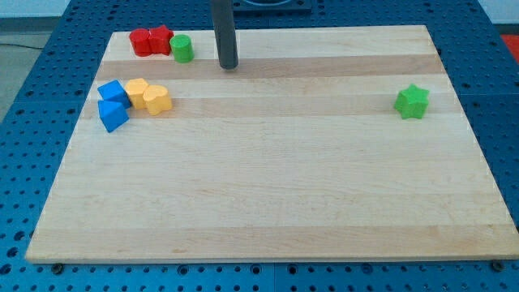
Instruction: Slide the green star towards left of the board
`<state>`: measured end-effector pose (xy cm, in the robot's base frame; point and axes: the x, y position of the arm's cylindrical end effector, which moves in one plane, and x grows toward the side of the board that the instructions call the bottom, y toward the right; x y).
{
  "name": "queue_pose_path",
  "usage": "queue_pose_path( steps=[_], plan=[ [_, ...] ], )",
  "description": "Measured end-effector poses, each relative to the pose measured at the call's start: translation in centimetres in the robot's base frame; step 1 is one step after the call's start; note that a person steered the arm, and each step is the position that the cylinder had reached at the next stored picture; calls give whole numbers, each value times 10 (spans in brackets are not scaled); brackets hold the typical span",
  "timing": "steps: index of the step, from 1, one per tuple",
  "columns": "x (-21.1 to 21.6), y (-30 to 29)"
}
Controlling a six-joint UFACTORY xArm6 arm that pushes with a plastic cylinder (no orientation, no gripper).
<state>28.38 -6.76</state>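
The green star (412,101) lies flat on the wooden board (268,195) near the view's right edge, in the upper half. My tip (229,66) stands on the board near the view's top, left of centre, far to the left of the star and not touching any block. The nearest block to my tip is a green cylinder (182,49), a little to its left.
Two red blocks (151,40) sit at the view's top left, touching the green cylinder. Below them two blue blocks (113,103) and two yellow blocks (148,95) form a cluster near the left edge. Blue pegboard (32,122) surrounds the board.
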Motion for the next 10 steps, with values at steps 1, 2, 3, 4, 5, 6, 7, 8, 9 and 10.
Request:
queue_pose_path(
  steps=[1,2,3,4,5,6,7,8,9,10],
  plan=[
    [9,69],
    [23,126],
    [53,235],
    [78,318],
    [109,324],
    [131,343],
    [108,292],
    [86,236],
    [104,290],
    [128,299]
  ],
)
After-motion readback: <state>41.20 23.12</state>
